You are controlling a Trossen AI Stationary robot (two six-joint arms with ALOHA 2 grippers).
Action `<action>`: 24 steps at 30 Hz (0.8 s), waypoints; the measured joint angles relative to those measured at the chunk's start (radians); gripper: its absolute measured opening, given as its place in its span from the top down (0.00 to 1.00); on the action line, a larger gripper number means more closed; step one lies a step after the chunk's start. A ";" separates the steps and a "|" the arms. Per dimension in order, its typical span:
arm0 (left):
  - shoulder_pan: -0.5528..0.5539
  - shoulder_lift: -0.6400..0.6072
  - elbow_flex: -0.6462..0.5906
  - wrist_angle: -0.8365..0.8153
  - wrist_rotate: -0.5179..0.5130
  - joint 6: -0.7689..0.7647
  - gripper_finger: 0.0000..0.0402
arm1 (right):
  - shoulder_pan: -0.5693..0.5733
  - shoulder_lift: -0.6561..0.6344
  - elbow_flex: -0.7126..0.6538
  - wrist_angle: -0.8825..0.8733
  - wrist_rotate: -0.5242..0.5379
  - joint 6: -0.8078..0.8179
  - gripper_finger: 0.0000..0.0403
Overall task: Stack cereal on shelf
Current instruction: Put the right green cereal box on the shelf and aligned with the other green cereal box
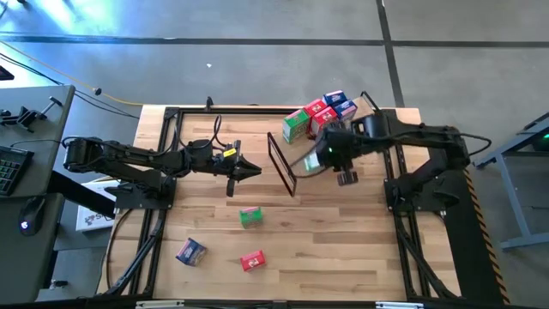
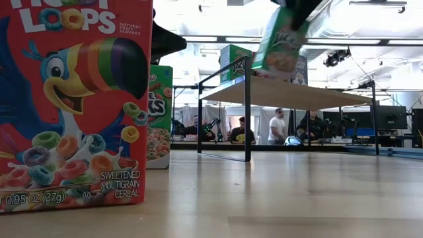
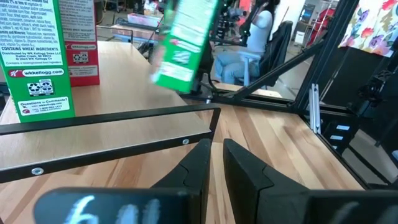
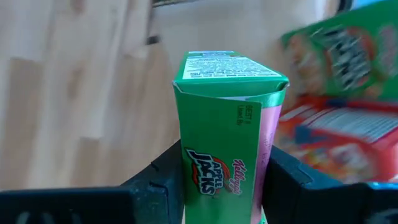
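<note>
My right gripper (image 1: 324,156) is shut on a green cereal box (image 4: 221,124) above the shelf (image 1: 296,163), a light board on a black wire frame. In the low view the box (image 2: 281,39) hangs tilted above the board (image 2: 284,92). Green (image 1: 296,126), red (image 1: 322,112) and blue (image 1: 341,105) boxes cluster at the shelf's far end. Loose green (image 1: 250,216), blue (image 1: 190,251) and red (image 1: 252,260) boxes lie on the table nearer the front. My left gripper (image 1: 256,170) is shut and empty, just left of the shelf's frame (image 3: 124,118). My right gripper pinches the green box between its two fingers (image 4: 158,180), which press on two opposite faces of its upper part (image 4: 193,177). The box's free end (image 4: 230,68) sticks out beyond the fingers. The box is lifted clear above the shelf board and hangs tilted.
In the low view the red box (image 2: 73,106) stands close to the camera, with the green one (image 2: 158,112) behind it. People sit in the room beyond the table (image 2: 277,125). Bare wood lies between the shelf and the loose boxes.
</note>
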 joint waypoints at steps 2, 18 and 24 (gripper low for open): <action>0.000 0.000 0.000 0.000 0.000 0.000 0.91 | -0.036 0.000 -0.017 0.060 0.003 -0.081 0.66; 0.000 0.000 0.000 0.001 0.000 -0.008 0.91 | -0.093 0.076 -0.034 0.163 0.116 -0.232 0.59; 0.000 0.000 0.000 0.000 0.000 -0.008 0.91 | -0.093 0.078 -0.033 0.188 0.169 -0.208 0.47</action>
